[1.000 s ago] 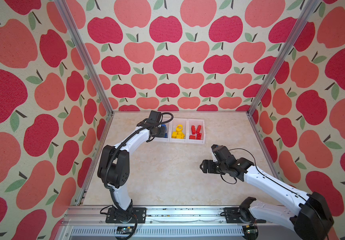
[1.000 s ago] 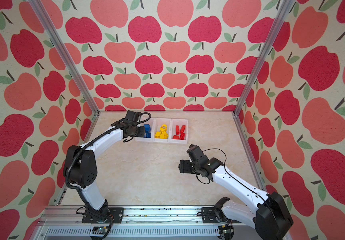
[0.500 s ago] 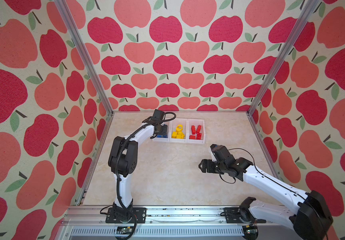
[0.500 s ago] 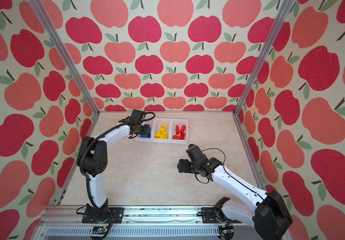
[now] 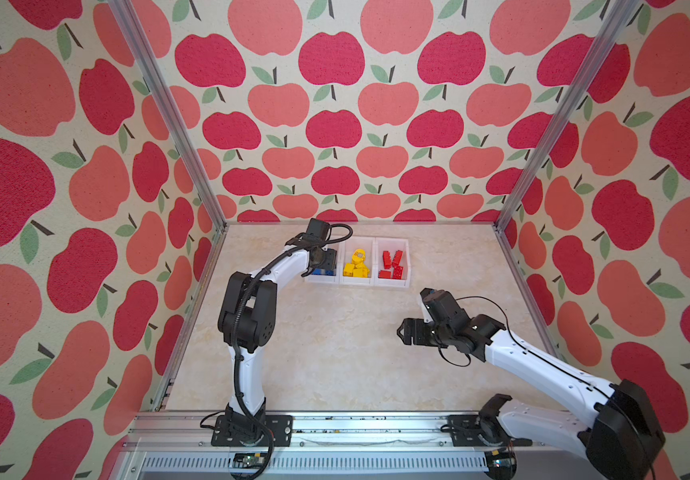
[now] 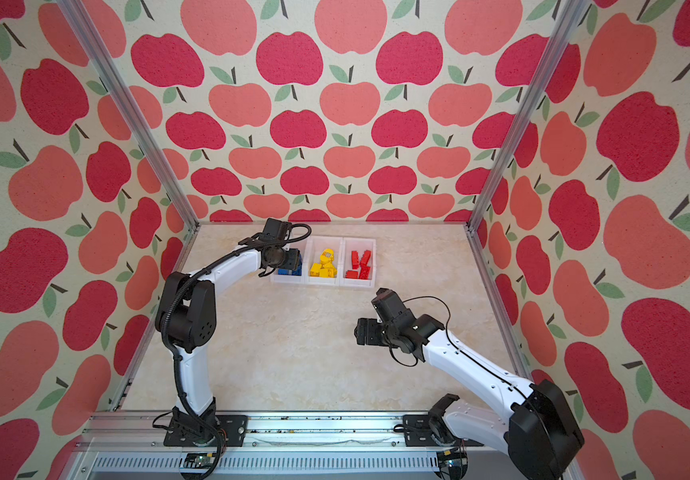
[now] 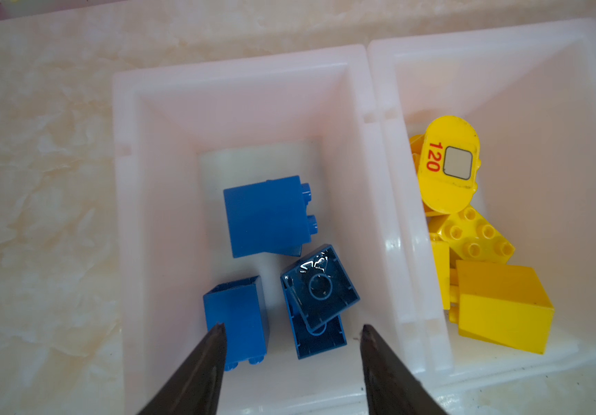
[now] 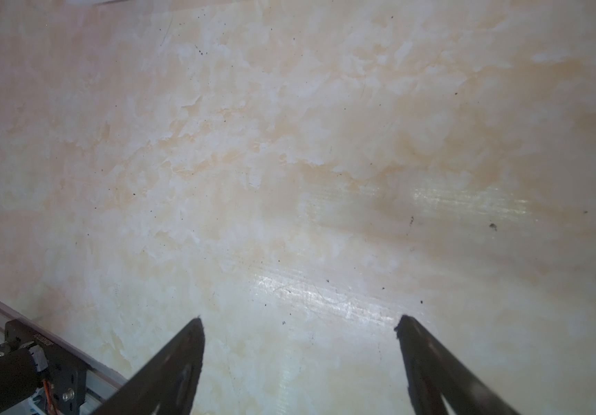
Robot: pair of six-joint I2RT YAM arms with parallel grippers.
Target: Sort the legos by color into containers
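At the far left of the row, the left claw (image 7: 292, 326) is hovering just above the left container (image 7: 239, 72), its jaws standing apart and gripping nothing. Beneath it the blue legos (image 7: 264, 215) are lying loose on the bin floor, one of them upturned and leaning on another. Next along, the middle container (image 7: 469, 39) is holding the yellow legos (image 7: 501, 305), with the rounded yellow piece (image 7: 449, 161) sitting on top of the heap. In a top view, the right container (image 5: 393, 282) is keeping the red legos (image 5: 391, 264) together. Well apart from the bins, the right claw (image 8: 298, 319) is hanging over bare desk (image 5: 335, 353) with its jaws spread wide and empty. No brick is showing loose on the desk in either top view, so the sorting is looking finished. Only drawing the arms clear seems to be remaining, though the left arm is hiding part of the blue bin from above.
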